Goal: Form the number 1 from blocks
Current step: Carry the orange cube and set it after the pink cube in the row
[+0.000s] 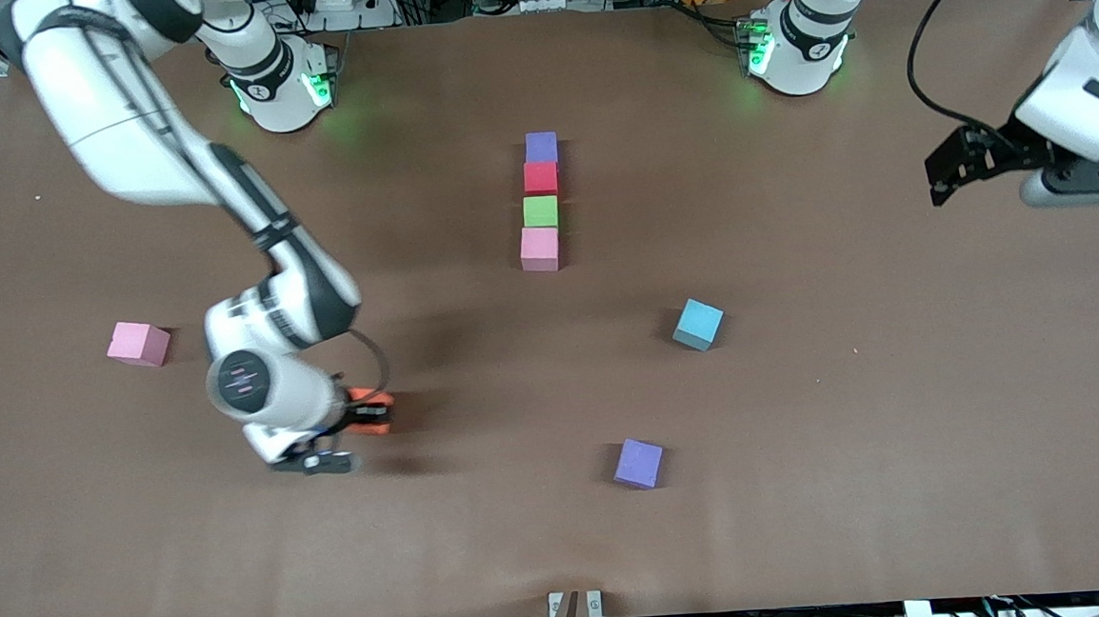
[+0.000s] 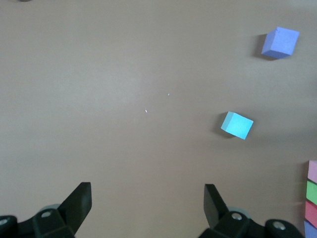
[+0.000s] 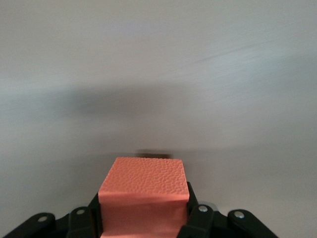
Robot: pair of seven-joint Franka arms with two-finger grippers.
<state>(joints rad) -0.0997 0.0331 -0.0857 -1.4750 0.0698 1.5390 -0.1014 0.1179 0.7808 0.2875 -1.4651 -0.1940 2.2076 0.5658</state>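
text: none legible | labels: none | brands: none | numbers: none | signs: none on blocks, arms or table [image 1: 808, 483]

Purple [image 1: 541, 146], red [image 1: 540, 176], green [image 1: 541, 211] and pink [image 1: 539, 249] cubes form a touching column; loose pink [image 1: 138, 343], light blue [image 1: 697, 323], purple [image 1: 638, 462] lie scattered; orange [image 1: 372, 411] sits clamped between fingers.

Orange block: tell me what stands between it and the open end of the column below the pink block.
Nothing visible does. The right gripper is shut on the orange block; only bare table separates it from the column's pink block.
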